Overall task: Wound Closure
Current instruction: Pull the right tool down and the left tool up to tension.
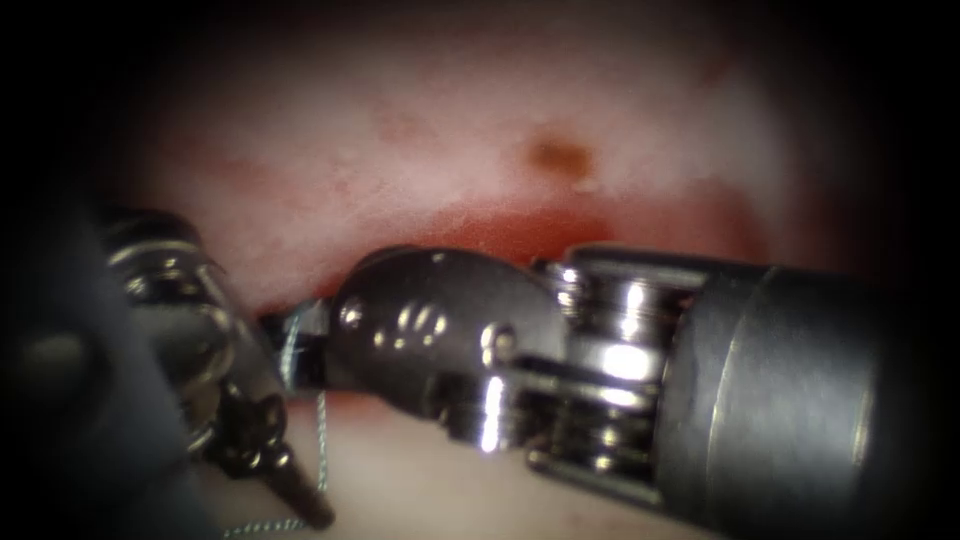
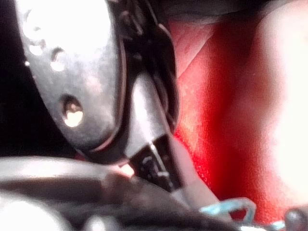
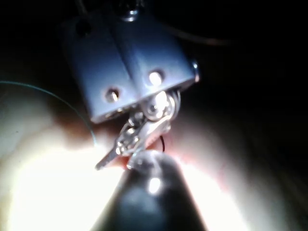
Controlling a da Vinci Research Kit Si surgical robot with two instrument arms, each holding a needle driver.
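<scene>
The tissue (image 1: pixel 420 120) is pale, and its cut (image 1: pixel 520 232) lies across the middle, wet with red fluid. My right tool (image 1: pixel 440 340) reaches in from the right over the cut, its tip (image 1: pixel 298 345) pointing left. My left tool hides the tip, so I cannot tell what it holds. My left tool (image 1: pixel 225 400) stands at the left, with its shut jaws (image 1: pixel 305 505) pointing down and right. Blue-green thread (image 1: pixel 321 440) hangs from near the right tool's tip and passes the left jaws. Whether they grip it is unclear. The needle is hidden.
A brown spot (image 1: pixel 558 155) marks the tissue beyond the cut. In the left wrist view, thread (image 2: pixel 231 207) lies against red wet tissue (image 2: pixel 216 120). In the right wrist view, thread (image 3: pixel 53 98) arcs over pale tissue beside the left tool (image 3: pixel 130 139).
</scene>
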